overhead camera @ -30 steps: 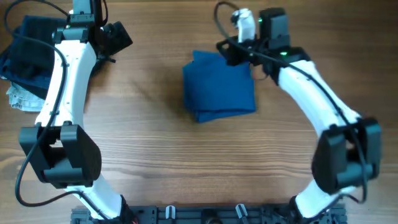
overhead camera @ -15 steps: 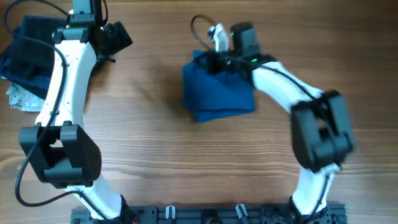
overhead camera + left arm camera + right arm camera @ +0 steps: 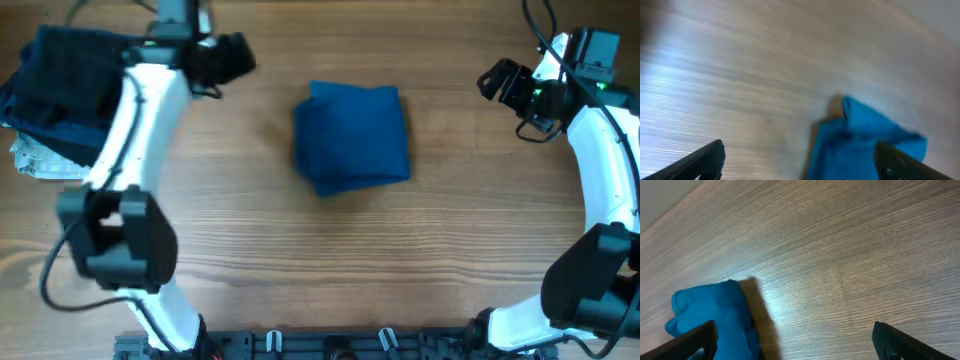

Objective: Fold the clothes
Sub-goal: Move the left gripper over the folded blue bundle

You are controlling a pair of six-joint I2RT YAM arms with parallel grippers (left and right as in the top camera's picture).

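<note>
The T-shirt (image 3: 352, 135) lies folded in the middle of the table (image 3: 300, 250), apart from the left gripper (image 3: 235, 60) and right gripper (image 3: 495, 80), both spread wide and empty (neither touches cloth), so a low sweep by either arm could snag the soft top layer and undo the fold.
</note>
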